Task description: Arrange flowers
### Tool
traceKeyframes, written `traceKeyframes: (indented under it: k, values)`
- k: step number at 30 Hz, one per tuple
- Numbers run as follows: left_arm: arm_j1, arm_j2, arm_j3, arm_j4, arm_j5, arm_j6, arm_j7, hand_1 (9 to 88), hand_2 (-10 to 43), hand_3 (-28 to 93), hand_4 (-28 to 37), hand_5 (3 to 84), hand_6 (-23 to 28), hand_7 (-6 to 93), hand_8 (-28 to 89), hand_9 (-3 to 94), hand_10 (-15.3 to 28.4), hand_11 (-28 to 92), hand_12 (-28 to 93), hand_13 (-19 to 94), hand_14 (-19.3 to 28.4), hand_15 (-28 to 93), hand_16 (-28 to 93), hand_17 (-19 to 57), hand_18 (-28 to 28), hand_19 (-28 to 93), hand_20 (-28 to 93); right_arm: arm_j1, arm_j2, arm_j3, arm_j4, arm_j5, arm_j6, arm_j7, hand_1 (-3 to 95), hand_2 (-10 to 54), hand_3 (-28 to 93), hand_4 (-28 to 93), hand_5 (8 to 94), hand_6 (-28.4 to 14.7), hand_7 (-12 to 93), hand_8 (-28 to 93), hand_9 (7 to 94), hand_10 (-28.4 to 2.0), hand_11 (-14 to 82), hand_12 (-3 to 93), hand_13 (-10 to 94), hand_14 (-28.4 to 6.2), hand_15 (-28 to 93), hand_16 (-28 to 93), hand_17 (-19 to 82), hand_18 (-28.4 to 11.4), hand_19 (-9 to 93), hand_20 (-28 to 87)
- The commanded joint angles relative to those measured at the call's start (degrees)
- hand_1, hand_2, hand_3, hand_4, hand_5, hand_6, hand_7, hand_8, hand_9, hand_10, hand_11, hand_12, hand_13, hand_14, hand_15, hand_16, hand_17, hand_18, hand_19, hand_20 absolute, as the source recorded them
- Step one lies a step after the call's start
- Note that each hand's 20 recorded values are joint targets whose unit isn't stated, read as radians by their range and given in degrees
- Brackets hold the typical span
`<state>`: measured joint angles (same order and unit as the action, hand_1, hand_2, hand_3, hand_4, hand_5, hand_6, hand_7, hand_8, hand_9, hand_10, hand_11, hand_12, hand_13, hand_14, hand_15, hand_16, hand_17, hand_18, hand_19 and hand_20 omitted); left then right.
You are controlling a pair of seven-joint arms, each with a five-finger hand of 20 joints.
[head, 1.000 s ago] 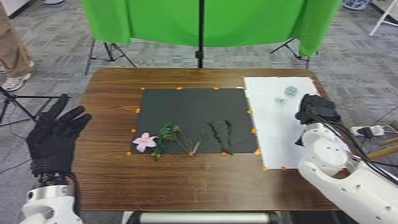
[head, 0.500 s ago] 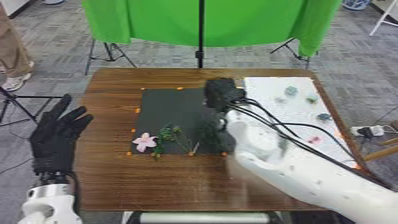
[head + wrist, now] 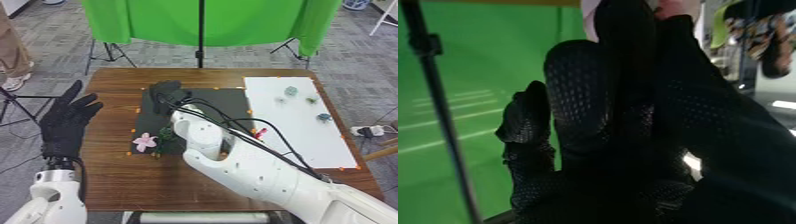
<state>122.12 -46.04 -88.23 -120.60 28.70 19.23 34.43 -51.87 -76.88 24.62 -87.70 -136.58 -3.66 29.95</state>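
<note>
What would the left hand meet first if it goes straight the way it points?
The left hand might first meet the green cloth or the stand under it; the way before looks free, though depth is unclear.

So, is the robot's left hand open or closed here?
Open: in the head view, the left hand has its fingers extended and spread apart.

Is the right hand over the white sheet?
No, in the head view the right hand is over the far left part of the dark mat, left of the white sheet.
</note>
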Motion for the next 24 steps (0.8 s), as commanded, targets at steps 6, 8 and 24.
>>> traceKeyframes:
  k: [6, 8, 24]
  values:
    - [-2.6, -0.37, 1.67, 1.47, 0.81, -1.81, -2.05, 18.3, 9.2, 74, -28.3, 35.3, 7.8, 9.7, -7, 35.2, 19.4, 30, 15, 24, 25.8, 62, -8, -7.4, 22.6, 48, 37, 1.9, 0.6, -4.2, 2.7, 1.5, 1.1, 6.7, 56.9, -9.3, 58, -28, 82.8, 4.8, 12, -1, 89.8, -7.6, 28.4, 22.4, 79, -3.7, 64, 19, 32, -21.3, 91, 41]
    - [-2.4, -0.93, 1.32, 1.47, 1.23, -2.08, -2.29, 18.3, 9.2, 74, -28.3, 35.3, 7.9, 9.6, -7, 35.2, 19.4, 30, 15, 24, 25.8, 62, -8, -7.4, 22.6, 48, 37, 1.9, 0.4, -3.8, 2.7, 1.5, 0.4, 6.5, 57.2, -8.7, 57, -28, 82.3, 4.7, 12, -2, 89.5, -7.8, 29.5, 21.1, 79, -3.7, 65, 19, 32, -21.3, 91, 41]
    - [-0.3, -3.35, 0.07, 0.72, 2.0, -1.61, -2.84, 18.6, 9.2, 74, -28.3, 35.4, 8.0, 9.5, -7, 35.3, 19.5, 31, 15, 24, 25.9, 63, -8, -7.3, 22.5, 48, 37, -1.1, -0.8, 1.3, 0.0, 1.4, -2.6, 4.2, 44.9, -9.5, 63, -28, 61.8, 1.9, 12, -12, 80.8, -10.2, 35.3, 18.5, 72, -6.5, 70, 17, 30, -23.4, 91, 42]
